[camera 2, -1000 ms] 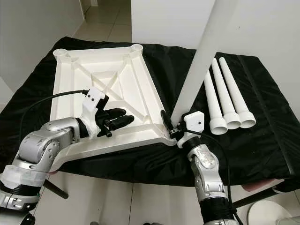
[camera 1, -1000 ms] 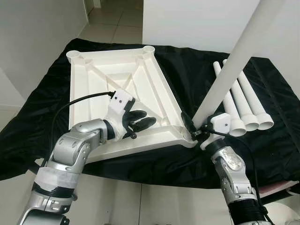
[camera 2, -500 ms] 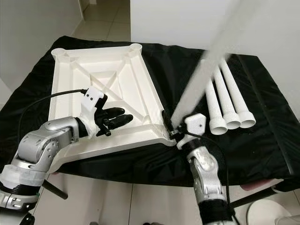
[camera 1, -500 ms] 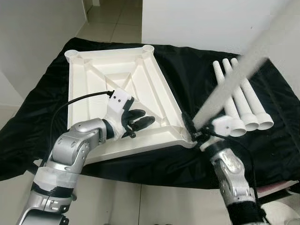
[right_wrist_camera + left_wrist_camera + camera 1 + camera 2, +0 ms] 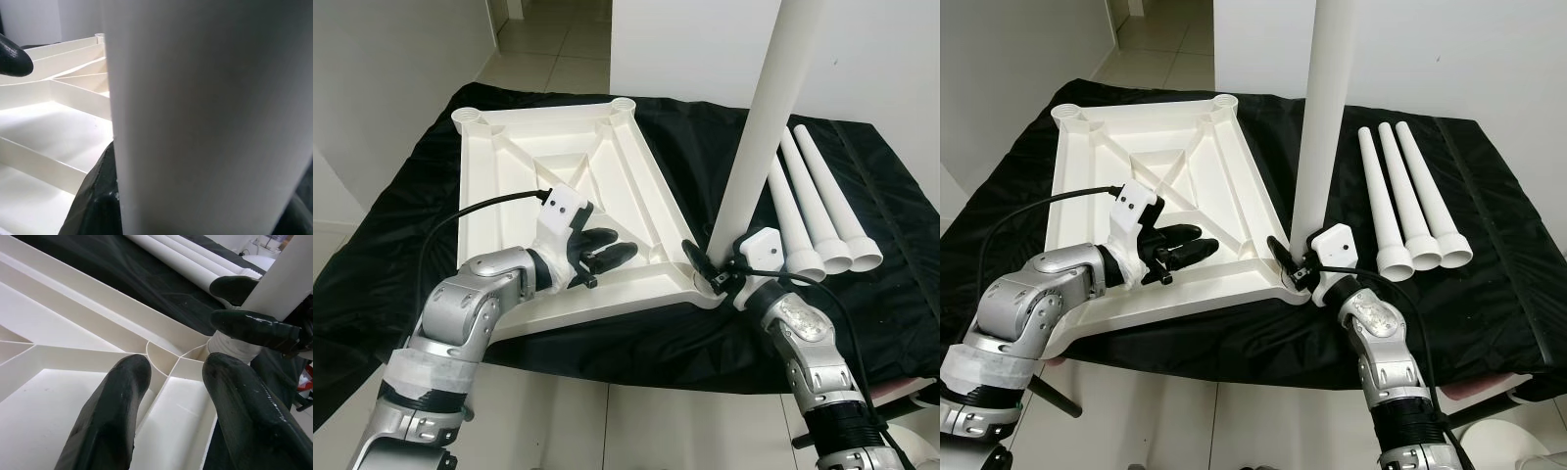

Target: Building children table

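Note:
A white children's table top (image 5: 509, 186) lies upside down on a black cloth, ribs up. My right gripper (image 5: 713, 273) is shut on the base of a white table leg (image 5: 764, 127). The leg stands almost upright in the near right corner socket (image 5: 230, 345). My left gripper (image 5: 617, 247) hovers open above the ribbed underside close to the near edge, just left of that corner, with nothing between its fingers (image 5: 117, 416). Three more white legs (image 5: 822, 211) lie side by side on the cloth to the right. The leg (image 5: 205, 112) hides most of the right wrist view.
The black cloth (image 5: 705, 157) covers a low table and hangs over its near edge. A white wall stands behind, and tiled floor runs off at the far left. A pale object pokes out at the lower right corner (image 5: 911, 392).
The held leg swung from leaning right to nearly upright in the corner socket, and the right gripper shifted slightly left with it. The left arm stayed put.

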Robot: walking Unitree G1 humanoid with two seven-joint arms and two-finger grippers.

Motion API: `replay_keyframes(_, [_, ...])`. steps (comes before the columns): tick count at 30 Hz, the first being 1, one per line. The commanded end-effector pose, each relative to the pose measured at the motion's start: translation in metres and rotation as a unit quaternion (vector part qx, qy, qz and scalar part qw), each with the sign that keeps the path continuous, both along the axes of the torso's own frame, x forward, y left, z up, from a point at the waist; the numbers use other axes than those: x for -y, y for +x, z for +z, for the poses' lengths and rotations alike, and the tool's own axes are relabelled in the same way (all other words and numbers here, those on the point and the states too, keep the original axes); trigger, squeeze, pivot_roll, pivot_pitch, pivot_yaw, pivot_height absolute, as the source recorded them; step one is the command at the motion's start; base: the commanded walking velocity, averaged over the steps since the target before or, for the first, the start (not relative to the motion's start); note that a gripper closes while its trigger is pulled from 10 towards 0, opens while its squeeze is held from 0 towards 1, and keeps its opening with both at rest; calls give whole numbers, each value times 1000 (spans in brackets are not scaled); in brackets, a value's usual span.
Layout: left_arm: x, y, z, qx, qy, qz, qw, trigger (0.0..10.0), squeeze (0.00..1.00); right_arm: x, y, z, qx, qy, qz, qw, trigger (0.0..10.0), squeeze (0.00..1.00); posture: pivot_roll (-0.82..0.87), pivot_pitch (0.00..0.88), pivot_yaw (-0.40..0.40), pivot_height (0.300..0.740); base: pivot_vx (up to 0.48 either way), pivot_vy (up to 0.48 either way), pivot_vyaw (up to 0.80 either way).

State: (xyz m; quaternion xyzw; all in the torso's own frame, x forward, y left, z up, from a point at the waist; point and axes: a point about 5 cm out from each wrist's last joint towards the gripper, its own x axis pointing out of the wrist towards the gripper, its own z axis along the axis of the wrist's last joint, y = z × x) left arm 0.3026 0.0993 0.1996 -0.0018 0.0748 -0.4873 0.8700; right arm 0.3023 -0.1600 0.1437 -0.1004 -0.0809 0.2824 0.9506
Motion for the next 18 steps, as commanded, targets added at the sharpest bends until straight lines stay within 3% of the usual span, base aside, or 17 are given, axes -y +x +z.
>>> replay_keyframes(1, [0,0,1,-1,0,-2,1000,10000,0,2,-11,-50,-132,-14,0,991,10000,0,7,104,-5,740,0,0,0])
replay_keyframes(5, [1,-2,1,-1,0,-4,1000,10000,0,8,-6,-50,-160,62,-18,985,10000,0,5,108,-2,740,0,0,0])
replay_keyframes(8, [0,-1,2,-2,0,-5,1000,10000,0,11,-4,-52,-177,73,-27,981,10000,0,7,111,-2,740,0,0,0])
replay_keyframes(18, [0,-1,2,-2,0,-4,1000,10000,0,13,-3,-53,-174,40,-21,984,10000,0,7,117,-2,740,0,0,0])
